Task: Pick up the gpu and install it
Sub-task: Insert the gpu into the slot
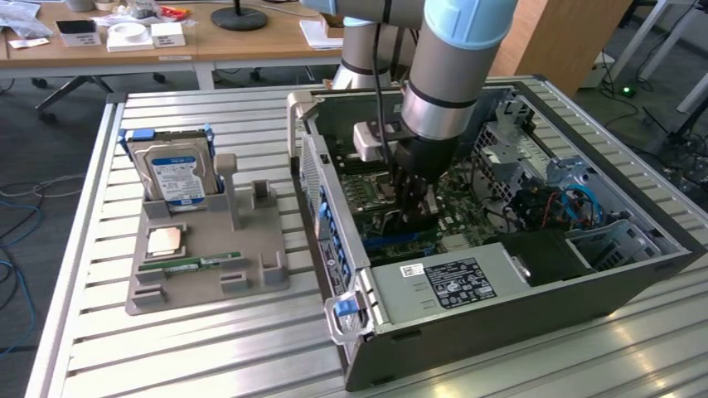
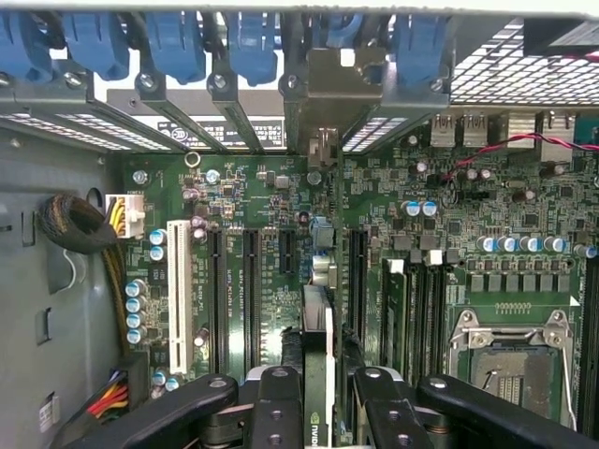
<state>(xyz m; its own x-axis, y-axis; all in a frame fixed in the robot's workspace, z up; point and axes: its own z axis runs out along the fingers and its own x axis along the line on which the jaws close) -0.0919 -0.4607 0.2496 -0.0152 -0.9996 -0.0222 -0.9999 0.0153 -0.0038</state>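
Arm reaches down into the open computer case (image 1: 619,274), which lies on its side on the slatted metal table (image 1: 221,348). Gripper (image 1: 412,217) sits low over the green motherboard (image 1: 470,217), near the middle of the case in the exterior view.

In the wrist view, the gripper (image 2: 318,398) has its 2 black fingers (image 2: 273,407) clamped on the gpu (image 2: 316,374), 1 on each side of the thin card. The gpu stands on edge between the fingers, its dark edge with white print showing, and it runs away from the camera toward the case's rear wall. Its far end lines up with a metal bracket (image 2: 323,148) at the rear slot openings, under the row of blue clips (image 2: 253,42). The card sits in line with the motherboard's expansion slots (image 2: 251,295), just beside the long black ones; whether it is fully seated cannot be told.

An empty CPU socket (image 2: 510,360) lies off to one side of the card. A white slot (image 2: 180,295) sits past the black slots on the other side.

On the exterior view's left, a grey holder tray (image 1: 205,274) on the table carries a hard drive (image 1: 177,178) standing upright, a CPU chip (image 1: 166,240) lying flat, and a green memory stick (image 1: 199,264) lying flat.
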